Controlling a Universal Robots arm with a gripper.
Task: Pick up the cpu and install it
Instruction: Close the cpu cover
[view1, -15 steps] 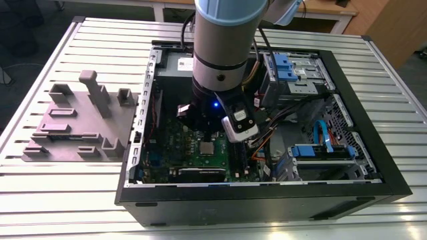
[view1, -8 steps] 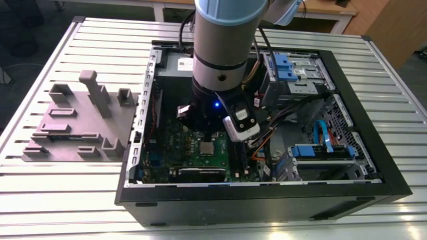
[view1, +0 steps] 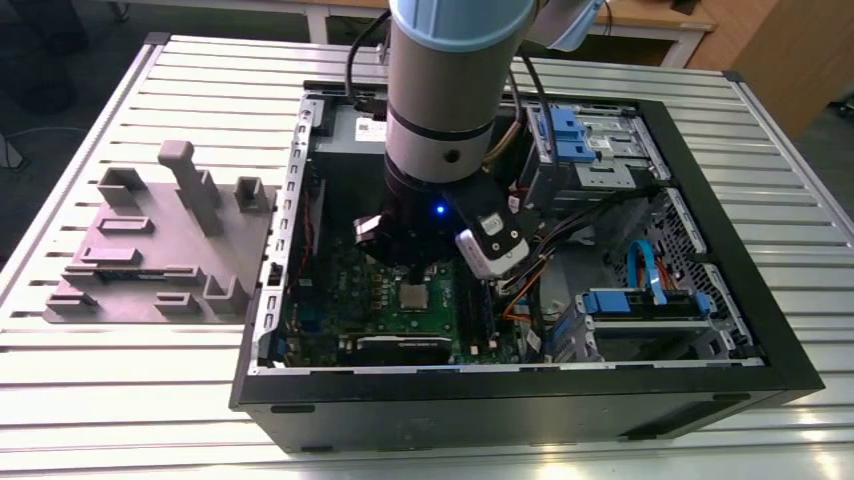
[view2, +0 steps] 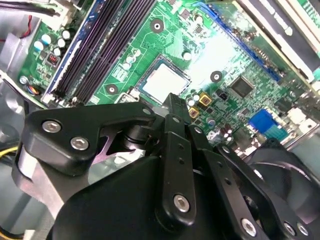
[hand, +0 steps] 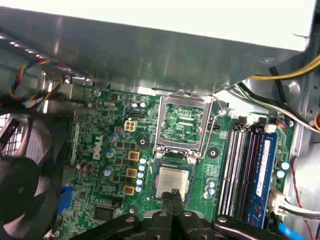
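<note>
Both fingertips of the gripper (hand: 172, 194) were pressed together with nothing between them, poised directly over the cpu (hand: 173, 179); whether they touched its metal top could not be told. The cpu lay flat and square in its socket on the motherboard (hand: 110, 150). The placing therefore looked done, and the install seemed to be at the seating or checking stage. In the exterior view the cpu (view1: 415, 296) showed just below the frame's centre, under the gripper (view1: 416, 274).

Just beyond the chip the socket frame (hand: 182, 122) stood hinged open. By my reading, any further move called for a straight vertical path and light force, since the frame's edge was near the fingers. The memory slots (hand: 245, 165) flanked the socket on one side and the fan (hand: 25, 190) on the other, leaving a narrow well.

Farther out, the case wall (hand: 150, 55) and cables (hand: 280, 75) closed in. In the exterior view the computer case (view1: 467, 415) ringed the arm. The table (view1: 134, 420) stretched to the exterior view's left, carrying a grey fixture block (view1: 160, 250).
</note>
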